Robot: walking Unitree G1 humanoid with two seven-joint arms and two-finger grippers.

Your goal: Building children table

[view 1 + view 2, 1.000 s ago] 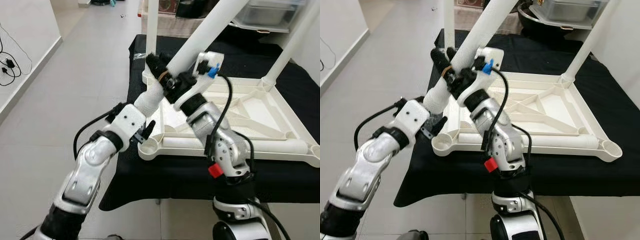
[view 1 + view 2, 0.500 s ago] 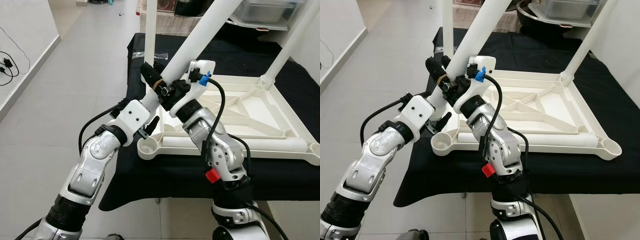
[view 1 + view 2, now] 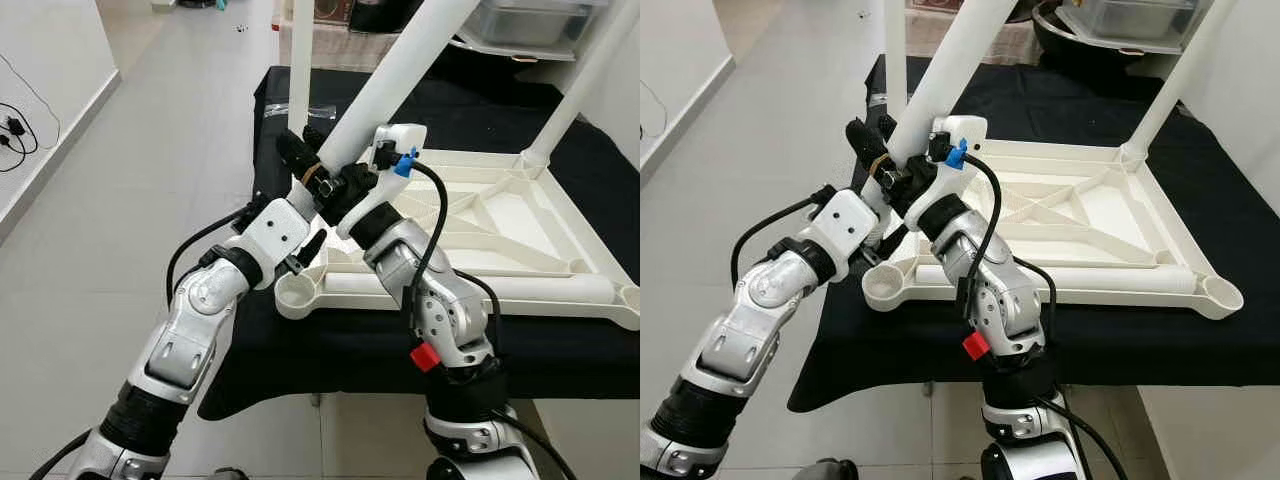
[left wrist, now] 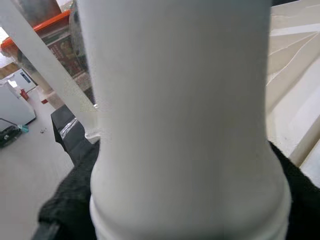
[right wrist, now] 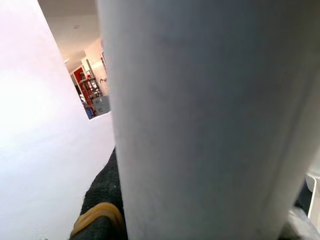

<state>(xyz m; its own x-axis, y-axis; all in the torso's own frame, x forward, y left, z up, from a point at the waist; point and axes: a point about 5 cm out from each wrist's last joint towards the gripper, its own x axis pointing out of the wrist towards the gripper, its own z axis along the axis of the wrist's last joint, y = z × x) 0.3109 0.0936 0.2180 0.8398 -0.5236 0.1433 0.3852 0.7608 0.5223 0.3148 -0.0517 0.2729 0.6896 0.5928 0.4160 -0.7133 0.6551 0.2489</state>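
Note:
A white plastic children's table (image 3: 470, 290) lies upside down on a black-covered table (image 3: 330, 345). One leg (image 3: 299, 60) stands in its far-left corner and another (image 3: 588, 75) in its far-right corner. A third loose white leg (image 3: 400, 70) slants up to the right above the near-left corner socket (image 3: 295, 293). My left gripper (image 3: 300, 163) is open around this leg and my right gripper (image 3: 345, 185) is shut on it near its lower end, one just above the other. The leg (image 4: 185, 125) sits between black fingers (image 4: 65, 210) in the left wrist view. Its very tip is hidden by the grippers.
The near-right corner socket (image 3: 1223, 292) is open. A clear storage box (image 3: 535, 25) stands behind the table. Grey tiled floor (image 3: 150, 150) lies to the left, with cables (image 3: 15, 130) by the wall.
The held leg has tipped a little steeper and my right gripper has shifted slightly left with it, my left gripper slightly right. Only the right gripper stays shut on it.

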